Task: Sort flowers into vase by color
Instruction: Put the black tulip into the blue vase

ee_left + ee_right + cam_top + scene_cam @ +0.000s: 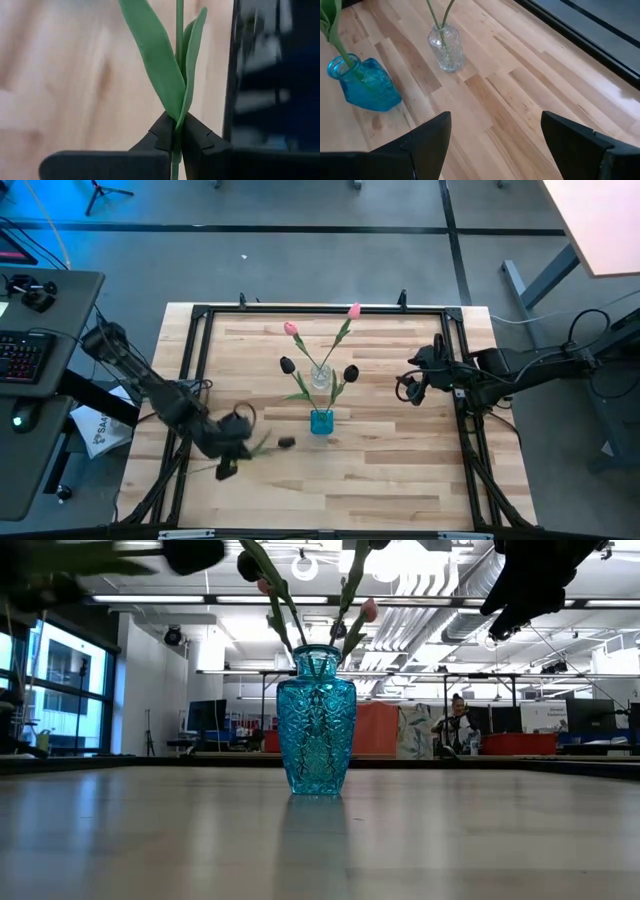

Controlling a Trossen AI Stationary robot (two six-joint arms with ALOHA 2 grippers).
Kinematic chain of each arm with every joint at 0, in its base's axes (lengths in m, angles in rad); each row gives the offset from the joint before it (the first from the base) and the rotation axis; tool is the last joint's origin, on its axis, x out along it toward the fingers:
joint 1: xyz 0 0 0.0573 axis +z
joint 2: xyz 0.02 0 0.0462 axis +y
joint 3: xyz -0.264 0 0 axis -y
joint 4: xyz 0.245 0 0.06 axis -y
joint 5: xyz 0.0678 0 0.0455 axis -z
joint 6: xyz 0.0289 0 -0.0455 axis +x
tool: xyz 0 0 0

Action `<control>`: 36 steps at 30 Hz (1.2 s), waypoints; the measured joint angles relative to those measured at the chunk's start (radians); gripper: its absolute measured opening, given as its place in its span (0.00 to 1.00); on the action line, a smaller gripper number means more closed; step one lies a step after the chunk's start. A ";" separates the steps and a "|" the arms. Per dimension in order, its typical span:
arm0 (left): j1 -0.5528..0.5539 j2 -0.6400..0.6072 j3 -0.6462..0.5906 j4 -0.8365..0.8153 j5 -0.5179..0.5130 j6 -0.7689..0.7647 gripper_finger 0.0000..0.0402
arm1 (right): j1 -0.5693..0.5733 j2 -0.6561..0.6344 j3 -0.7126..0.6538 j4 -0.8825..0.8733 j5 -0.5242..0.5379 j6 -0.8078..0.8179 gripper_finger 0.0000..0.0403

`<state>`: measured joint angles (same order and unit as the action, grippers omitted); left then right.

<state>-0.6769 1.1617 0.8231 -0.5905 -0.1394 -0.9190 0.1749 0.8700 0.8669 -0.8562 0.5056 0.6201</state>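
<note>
A blue glass vase point(321, 421) point(316, 720) point(364, 84) stands at the table's middle and holds two dark tulips point(350, 372). Just behind it a clear vase point(320, 377) point(447, 47) holds two pink tulips point(291, 329). My left gripper point(238, 437) point(176, 131) is left of the blue vase, shut on a third dark tulip, whose bud point(286, 443) point(195, 552) points toward that vase. My right gripper point(408, 387) point(495, 145) hovers open to the right of the vases, touching nothing. My left gripper pinches the dark tulip between its two fingertips point(162, 132). The fingers close on the stem together with the lower part of its green leaves point(179, 112). The flower is lifted clear of the table, and its bud end point(286, 443) sticks out toward the blue vase.
A black frame point(200, 315) runs around the wooden table top. Bare wood lies in front of the vases and to their right. A desk with a keyboard point(25, 355) stands off the table's left. A person point(458, 720) sits far back in the room.
</note>
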 joint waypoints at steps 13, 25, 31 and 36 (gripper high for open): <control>0.224 0.038 0.248 0.212 -0.211 0.535 0.00 | 0.000 0.000 0.000 0.000 0.022 0.008 0.76; 0.368 0.063 0.288 0.704 -0.242 0.754 0.00 | 0.000 0.000 0.000 0.000 0.026 -0.007 0.76; 0.390 0.177 0.288 0.950 -0.188 0.740 0.00 | 0.000 0.000 0.000 0.000 0.025 -0.018 0.76; 0.391 0.288 0.287 1.099 -0.159 0.756 0.00 | 0.000 0.000 0.000 0.000 0.025 -0.018 0.76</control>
<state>-0.2858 1.4501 1.1096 0.5081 -0.2983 -0.1630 0.1749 0.8703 0.8673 -0.8562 0.5304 0.6018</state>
